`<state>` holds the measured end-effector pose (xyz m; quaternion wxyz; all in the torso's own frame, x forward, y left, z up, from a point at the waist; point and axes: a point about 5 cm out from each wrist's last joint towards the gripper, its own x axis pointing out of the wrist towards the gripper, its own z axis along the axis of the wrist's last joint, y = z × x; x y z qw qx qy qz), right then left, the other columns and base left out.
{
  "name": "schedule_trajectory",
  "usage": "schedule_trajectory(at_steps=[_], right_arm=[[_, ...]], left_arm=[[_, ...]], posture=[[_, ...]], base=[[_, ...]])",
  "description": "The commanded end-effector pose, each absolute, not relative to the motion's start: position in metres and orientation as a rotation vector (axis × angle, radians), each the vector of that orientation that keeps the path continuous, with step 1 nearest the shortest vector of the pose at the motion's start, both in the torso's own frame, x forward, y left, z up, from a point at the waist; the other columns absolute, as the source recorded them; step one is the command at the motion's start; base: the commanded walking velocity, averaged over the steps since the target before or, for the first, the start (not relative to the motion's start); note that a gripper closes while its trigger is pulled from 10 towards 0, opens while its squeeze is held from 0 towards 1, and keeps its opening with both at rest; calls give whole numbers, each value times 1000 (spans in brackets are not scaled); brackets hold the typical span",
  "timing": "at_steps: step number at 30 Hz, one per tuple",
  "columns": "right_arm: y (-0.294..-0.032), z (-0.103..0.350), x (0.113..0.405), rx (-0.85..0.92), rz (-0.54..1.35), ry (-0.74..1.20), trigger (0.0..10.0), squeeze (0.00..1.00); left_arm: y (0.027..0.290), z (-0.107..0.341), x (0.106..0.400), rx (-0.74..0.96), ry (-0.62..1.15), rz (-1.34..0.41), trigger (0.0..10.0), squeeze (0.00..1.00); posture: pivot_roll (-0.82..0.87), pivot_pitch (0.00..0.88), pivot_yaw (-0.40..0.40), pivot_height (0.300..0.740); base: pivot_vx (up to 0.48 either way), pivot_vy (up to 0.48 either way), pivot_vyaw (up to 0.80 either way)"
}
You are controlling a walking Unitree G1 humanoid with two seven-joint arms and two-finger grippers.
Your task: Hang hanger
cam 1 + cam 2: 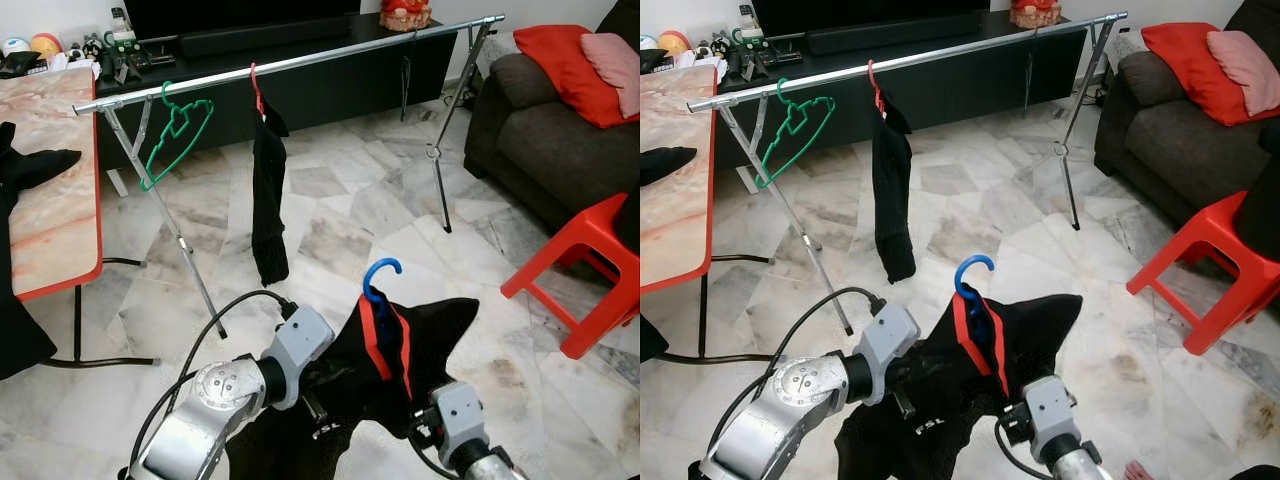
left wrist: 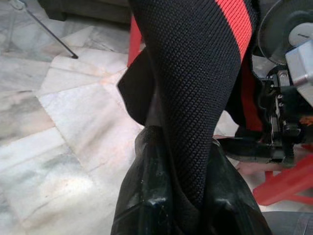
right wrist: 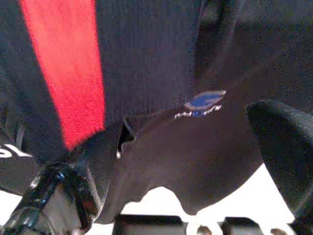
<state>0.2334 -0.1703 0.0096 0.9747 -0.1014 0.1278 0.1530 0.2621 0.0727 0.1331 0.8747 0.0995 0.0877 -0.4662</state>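
A blue hanger [image 1: 380, 275] carries a black garment with red trim [image 1: 420, 340], held low in front of me between both arms. In the left wrist view my left gripper [image 2: 183, 205] is shut on a fold of that garment. In the right wrist view my right gripper [image 3: 176, 161] has its fingers [image 3: 73, 181] spread wide, with the black fabric lying across the gap. Further ahead a silver rail [image 1: 300, 62] runs across the room. A bare green hanger [image 1: 178, 130] and a red hanger with a black garment [image 1: 268, 190] hang on it.
The rack's legs [image 1: 180, 240] stand on the marble floor, another leg [image 1: 440, 170] to the right. A marble-top table with an orange edge [image 1: 60, 200] is on my left. A red stool [image 1: 590, 270] and a dark sofa [image 1: 540, 130] are on the right. A black console [image 1: 330, 80] stands behind the rail.
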Motion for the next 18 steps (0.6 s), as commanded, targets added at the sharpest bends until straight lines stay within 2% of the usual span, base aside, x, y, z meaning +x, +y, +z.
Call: schedule_trajectory(at_steps=[1, 6, 9, 18], right_arm=[[-173, 7, 231, -191, 277, 259, 10000, 0], [-173, 8, 236, -124, 308, 219, 10000, 0], [-169, 8, 239, -163, 366, 213, 10000, 0], [-174, 5, 250, -192, 331, 223, 10000, 0]], left_arm=[[68, 144, 259, 188, 133, -1009, 10000, 0], [66, 145, 259, 187, 131, -1017, 10000, 0], [65, 145, 258, 184, 130, -1021, 10000, 0], [63, 145, 257, 180, 129, -1025, 10000, 0]], posture=[[-11, 163, -6, 740], [-13, 158, -5, 740], [-13, 157, -5, 740], [-7, 154, -7, 740]], base=[[0, 0, 0], [0, 0, 0], [0, 0, 0], [0, 0, 0]])
